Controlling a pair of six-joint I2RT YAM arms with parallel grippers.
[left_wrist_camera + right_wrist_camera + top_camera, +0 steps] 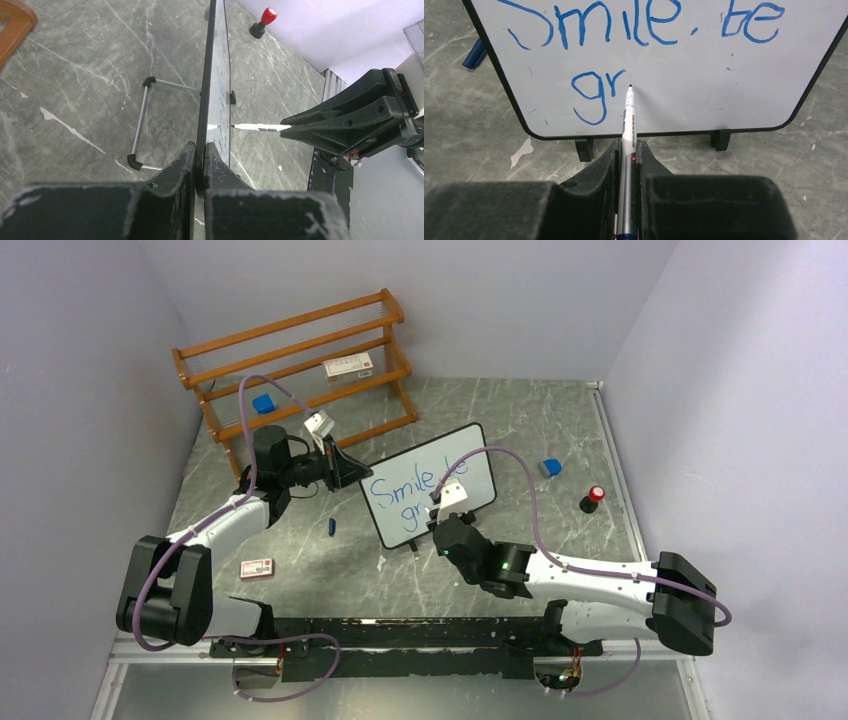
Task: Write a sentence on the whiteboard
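The sentence [638,30], in blue marker script, reads "Smile. be" on an upper line and "gr" beneath it. It sits on the whiteboard [704,85], which stands on two short black feet near the middle of the grey marbled counter [500,420], with its written face towards my arms. My right pincer [626,150] is pinching a marker [629,125]. The marker's tip is just short of the board, just right of the "r". My left pincer [201,148] is pressed together on the thin black frame at the board's left edge. A wire stand [142,122] shows behind the board. On the counter I see a small blue cap [331,527] left of the board and a red-and-white box [257,568] nearer my left arm. A blue block [550,468] and a red-topped black knob [592,498] lie to the right. A wooden rack [300,350] stands at the far left.
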